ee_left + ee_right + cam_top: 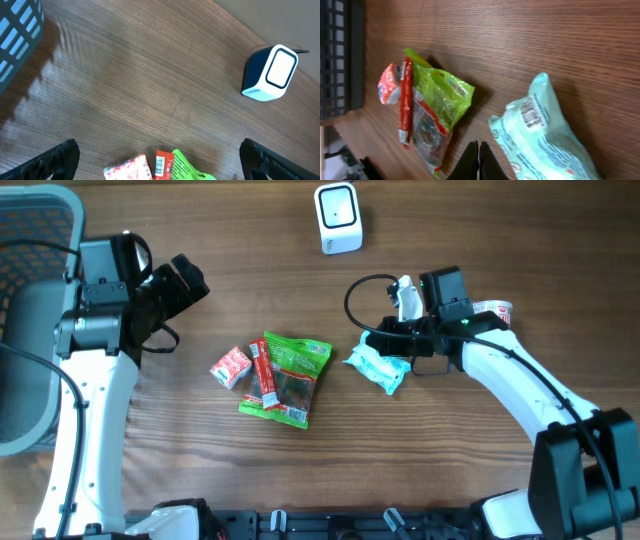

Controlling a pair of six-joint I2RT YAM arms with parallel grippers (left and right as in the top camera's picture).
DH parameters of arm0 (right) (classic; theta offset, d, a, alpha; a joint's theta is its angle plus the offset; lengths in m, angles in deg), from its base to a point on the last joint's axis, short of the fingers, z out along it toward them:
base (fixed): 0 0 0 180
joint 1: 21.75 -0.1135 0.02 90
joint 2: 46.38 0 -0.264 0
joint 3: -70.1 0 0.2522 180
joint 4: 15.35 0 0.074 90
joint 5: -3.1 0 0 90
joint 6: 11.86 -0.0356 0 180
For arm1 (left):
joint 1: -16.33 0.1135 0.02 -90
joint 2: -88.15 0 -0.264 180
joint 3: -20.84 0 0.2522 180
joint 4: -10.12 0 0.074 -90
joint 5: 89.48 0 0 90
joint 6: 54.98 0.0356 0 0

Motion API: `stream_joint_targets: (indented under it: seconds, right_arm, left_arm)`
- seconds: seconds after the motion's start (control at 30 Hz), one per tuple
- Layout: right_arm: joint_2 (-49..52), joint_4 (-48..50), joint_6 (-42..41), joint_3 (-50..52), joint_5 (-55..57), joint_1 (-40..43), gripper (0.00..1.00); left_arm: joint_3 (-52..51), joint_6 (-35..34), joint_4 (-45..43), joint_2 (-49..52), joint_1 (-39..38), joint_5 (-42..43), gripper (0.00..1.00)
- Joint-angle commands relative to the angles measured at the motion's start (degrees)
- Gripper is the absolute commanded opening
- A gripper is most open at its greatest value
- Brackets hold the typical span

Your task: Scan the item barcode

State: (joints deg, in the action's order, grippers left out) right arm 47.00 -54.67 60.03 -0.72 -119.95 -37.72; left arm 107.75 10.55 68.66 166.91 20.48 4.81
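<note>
My right end effector (479,159) is closed on nothing, just beside the pale blue packet (378,367), which lies barcode up on the tabletop (480,240) at 3 o'clock of the green bag (290,380). Pinched shut, I could shove the packet instead of gripping it. My left end effector (185,288) hangs open. The scanner (338,218) waits at 12 o'clock.

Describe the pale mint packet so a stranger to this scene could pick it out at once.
On the wooden table, near the white scanner, lies a row of snack packets. The pale mint packet is the rightmost one, apart from the rest. Unlike the green packet and small red packet to its left, it is pale turquoise.
</note>
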Motion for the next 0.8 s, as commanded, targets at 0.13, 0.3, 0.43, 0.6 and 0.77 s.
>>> stream_joint_targets:
  seconds: [0.13, 0.3, 0.43, 0.6, 0.77]
  right_arm:
    - [12.20, 4.59, -2.89, -0.57, -2.38, -0.13, 0.04]
    - [22.23, 6.03, -2.89, -0.57, -1.33, -0.13, 0.04]
    - [20.33, 5.84, -2.75, -0.94, -5.73, 0.00, 0.04]
    - [5.14, 2.64, 0.11, -2.25, -16.20, 0.20, 0.04]
    - [1.64, -5.07, 0.13, -1.79, -3.67, 0.20, 0.04]
  left_arm:
    - [0.33, 0.24, -0.13, 0.04, 0.22, -0.50, 1.00]
    - [0.33, 0.24, -0.13, 0.04, 0.22, -0.52, 1.00]
    - [0.33, 0.24, -0.13, 0.04, 0.22, -0.50, 1.00]
    - [0.33, 0.24, -0.13, 0.04, 0.22, -0.50, 1.00]
    - [0.33, 0.24, -0.13, 0.04, 0.22, -0.52, 1.00]
